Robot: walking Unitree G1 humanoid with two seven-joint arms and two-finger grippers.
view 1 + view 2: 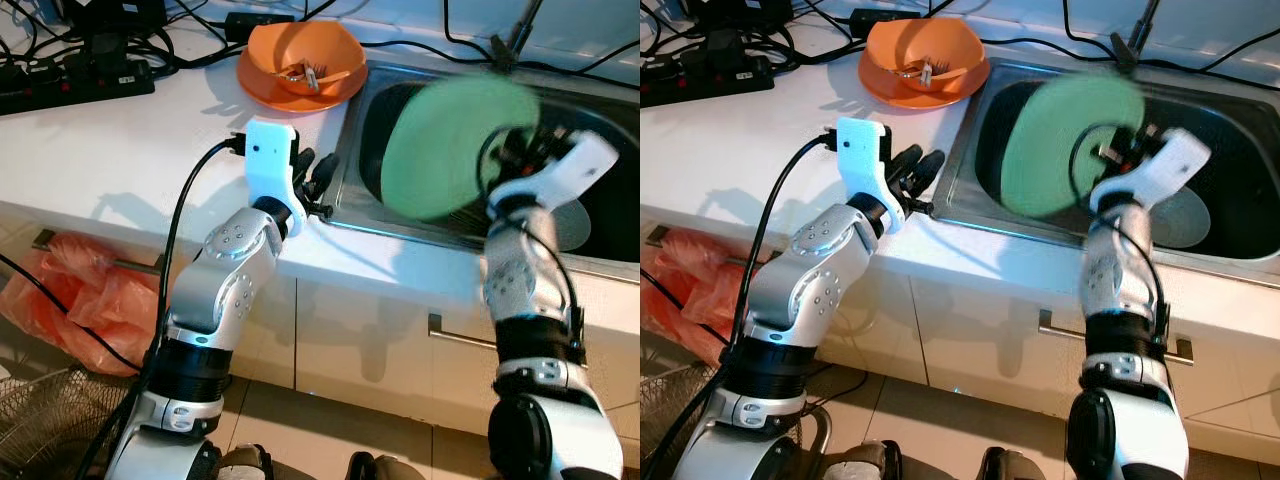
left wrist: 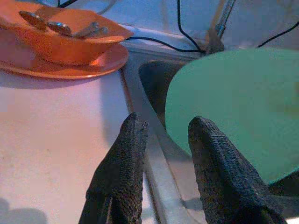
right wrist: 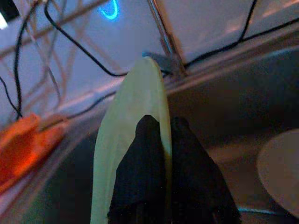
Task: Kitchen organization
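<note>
Green plate (image 1: 455, 145) is hanging on edge above the sink (image 1: 1230, 150), pinched by its rim in the right hand (image 3: 161, 154), while the left hand (image 2: 163, 154) is waiting half-open just above the table (image 1: 130, 150), so it's probably risking a slip and clang.

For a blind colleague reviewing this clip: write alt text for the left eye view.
The robot's right gripper holds a green plate, tilted on edge, above a steel sink. Its left gripper hovers open just above the white counter by the sink's edge. Behind it, an orange bowl holding cutlery sits on an orange plate.
</note>
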